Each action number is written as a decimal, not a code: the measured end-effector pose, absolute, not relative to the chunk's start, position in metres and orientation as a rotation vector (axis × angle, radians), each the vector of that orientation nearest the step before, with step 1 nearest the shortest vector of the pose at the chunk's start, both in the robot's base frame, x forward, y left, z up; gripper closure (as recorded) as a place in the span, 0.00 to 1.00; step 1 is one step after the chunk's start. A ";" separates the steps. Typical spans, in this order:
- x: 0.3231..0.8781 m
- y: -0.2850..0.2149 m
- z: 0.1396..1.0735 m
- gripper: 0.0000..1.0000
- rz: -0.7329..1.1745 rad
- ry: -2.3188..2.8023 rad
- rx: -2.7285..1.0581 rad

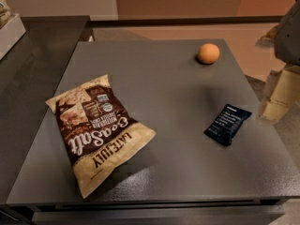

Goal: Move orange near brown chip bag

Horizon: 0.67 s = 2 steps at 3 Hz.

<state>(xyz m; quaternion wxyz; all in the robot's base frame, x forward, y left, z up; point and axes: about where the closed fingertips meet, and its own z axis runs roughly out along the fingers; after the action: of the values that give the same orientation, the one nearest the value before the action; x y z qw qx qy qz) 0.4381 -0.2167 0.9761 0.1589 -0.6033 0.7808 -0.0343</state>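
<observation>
The orange (pixel 208 53) sits on the dark grey table (pixel 164 78) near its far right corner. The brown chip bag (pixel 97 128) lies flat at the front left of the table, with white "Sea Salt" lettering facing up. The two are well apart, on opposite sides of the table. My gripper (pixel 280 95) shows as a pale shape at the right edge of the view, just beyond the table's right side. It is to the right of the orange, a little nearer to me, and touches nothing.
A small dark navy bar wrapper (pixel 227 123) lies on the right part of the table, between the orange and the front edge. A darker counter (pixel 33 64) adjoins on the left, with a white box (pixel 8 32) at its far end.
</observation>
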 end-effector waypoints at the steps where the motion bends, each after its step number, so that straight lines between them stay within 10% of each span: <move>1: 0.442 -0.217 0.977 0.00 -0.100 2.232 -1.719; 2: 0.463 -0.215 0.976 0.00 -0.061 2.217 -1.689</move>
<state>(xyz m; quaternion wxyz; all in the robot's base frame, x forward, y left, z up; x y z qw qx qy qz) 0.4635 -0.2149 0.9757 0.1761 -0.5964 0.7828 -0.0217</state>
